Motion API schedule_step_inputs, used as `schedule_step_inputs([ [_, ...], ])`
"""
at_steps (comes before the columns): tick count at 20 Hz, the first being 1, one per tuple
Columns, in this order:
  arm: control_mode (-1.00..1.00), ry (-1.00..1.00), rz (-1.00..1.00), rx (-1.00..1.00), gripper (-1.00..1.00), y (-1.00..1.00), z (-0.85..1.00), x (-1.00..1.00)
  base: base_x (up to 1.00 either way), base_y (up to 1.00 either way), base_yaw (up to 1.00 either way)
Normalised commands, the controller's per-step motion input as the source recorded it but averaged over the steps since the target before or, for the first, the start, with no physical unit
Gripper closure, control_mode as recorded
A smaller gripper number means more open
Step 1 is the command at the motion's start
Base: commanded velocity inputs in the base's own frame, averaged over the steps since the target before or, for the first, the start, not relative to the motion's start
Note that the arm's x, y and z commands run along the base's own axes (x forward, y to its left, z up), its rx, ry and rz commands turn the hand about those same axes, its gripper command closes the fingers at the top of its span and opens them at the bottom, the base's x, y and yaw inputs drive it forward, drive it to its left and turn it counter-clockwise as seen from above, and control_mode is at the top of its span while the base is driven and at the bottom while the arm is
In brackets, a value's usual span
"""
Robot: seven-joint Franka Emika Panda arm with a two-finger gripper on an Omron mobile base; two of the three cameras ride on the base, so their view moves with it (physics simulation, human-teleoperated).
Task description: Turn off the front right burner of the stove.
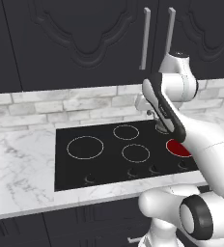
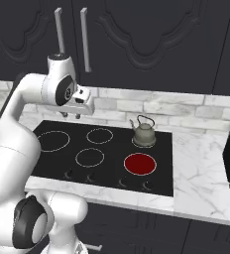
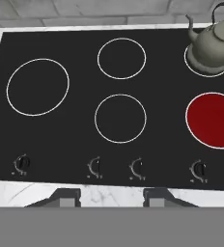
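- The front right burner (image 3: 213,119) glows solid red on the stove (image 3: 75,144), a flat black glass top set in the marble counter (image 2: 196,163).
- A grey kettle (image 2: 143,133) sits on the ring just behind it.
- The gripper (image 2: 71,115) hangs above the stove's middle, fingers apart, holding nothing.
- Small dark knobs (image 3: 198,169) line the front edge.

**Glass, marble and matt metal**

The stove (image 3: 75,159) is a flat sheet of smooth black glass with a faint gloss. The front right burner (image 3: 213,119) is an even, solid red patch on that glass. The knobs (image 3: 95,167) look dark and matt. The counter (image 1: 22,178) reads as polished white marble with grey veins. The kettle (image 2: 144,133) has a dull grey, brushed-metal look. The backsplash (image 1: 51,107) is pale stone brick, rougher in texture. The cabinet doors (image 2: 151,39) are matt black with satin grey metal handles (image 2: 85,39).
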Motion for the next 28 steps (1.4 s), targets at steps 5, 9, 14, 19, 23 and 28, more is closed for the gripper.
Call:
schedule_step_inputs([
  [5,-1.0,-0.01,0.0,0.0,-1.0,-0.01,0.0,-0.19,0.0,0.0,0.0],
  [9,-1.0,-0.06,0.0,0.0,-1.0,-0.29,-0.03,-0.68,0.0,0.0,0.0],
  [14,-1.0,-0.05,0.02,0.0,-1.0,-0.55,-0.11,-0.64,0.0,0.0,0.0],
  [19,-1.0,0.0,0.16,0.0,-1.0,-0.75,-0.14,-0.38,0.0,0.0,0.0],
  [23,-1.0,0.0,0.29,0.0,-1.0,-0.86,-0.2,-0.37,0.0,0.0,0.0],
  [28,-1.0,0.04,0.4,-0.02,-1.0,-0.87,-0.35,-0.17,0.0,0.0,0.0],
])
